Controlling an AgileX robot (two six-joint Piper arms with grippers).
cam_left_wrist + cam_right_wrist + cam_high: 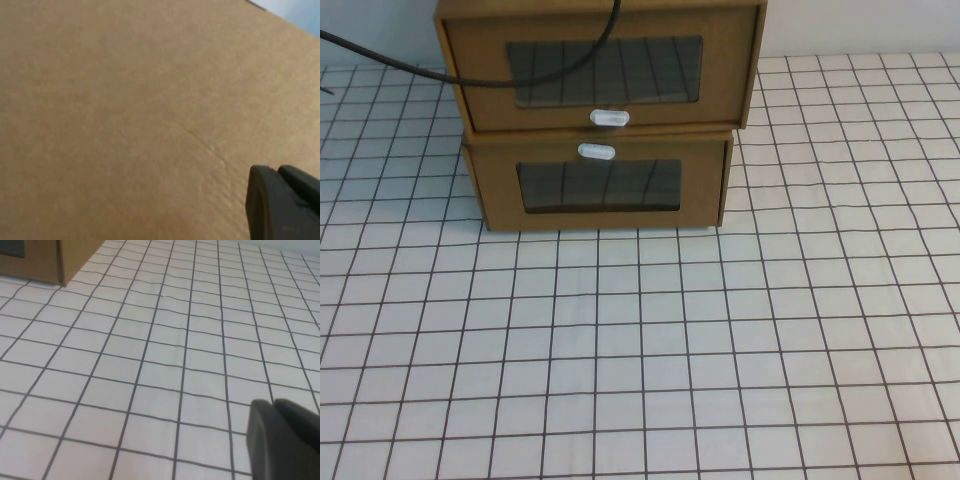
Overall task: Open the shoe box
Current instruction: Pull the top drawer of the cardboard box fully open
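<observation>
Left claw (279,174) closed near shoe box (125,100); right claw (275,407) closed over open table (150,365).

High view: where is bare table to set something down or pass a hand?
Bare: the table in front of the lower box and right of both boxes. Crowded: the back, where the upper box, crossed by a cable, sits on the lower. Left gripper close against cardboard; right gripper, shut, over bare table.

Upper shoe box (600,62) sits on lower shoe box (600,186), both on table (720,350); left gripper (280,202) close against a box wall, which box unclear; right gripper (280,437) over table, boxes well beyond it; cable (490,83) crosses upper box front.
</observation>
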